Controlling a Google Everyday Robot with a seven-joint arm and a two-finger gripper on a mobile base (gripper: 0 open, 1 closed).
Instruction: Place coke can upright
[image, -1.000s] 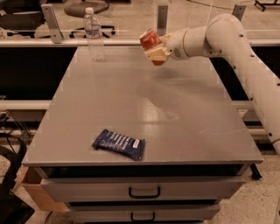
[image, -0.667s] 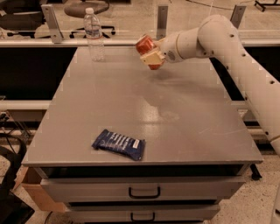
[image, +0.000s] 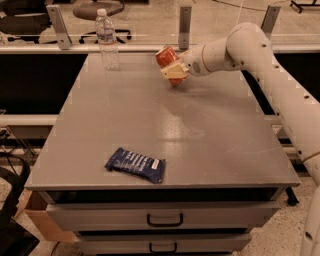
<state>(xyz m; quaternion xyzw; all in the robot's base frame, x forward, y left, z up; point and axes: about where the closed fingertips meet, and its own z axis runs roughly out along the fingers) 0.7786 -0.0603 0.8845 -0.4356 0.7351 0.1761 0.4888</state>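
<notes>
The coke can (image: 165, 56) is a small red-orange can held tilted just above the far part of the grey table (image: 165, 125), right of centre. My gripper (image: 172, 70) reaches in from the right on a white arm and is shut on the can, its pale fingers (image: 174, 71) wrapping the can's lower side. The can's bottom end shows below the fingers.
A clear plastic water bottle (image: 107, 39) stands upright at the table's far left. A dark blue snack packet (image: 135, 164) lies flat near the front edge. A rail with metal posts (image: 184, 26) runs behind the table. Drawers (image: 164, 218) sit below the front edge.
The arm has carried the can a little to the left and slightly lower along the table's far side. The bottle and packet have not moved.
</notes>
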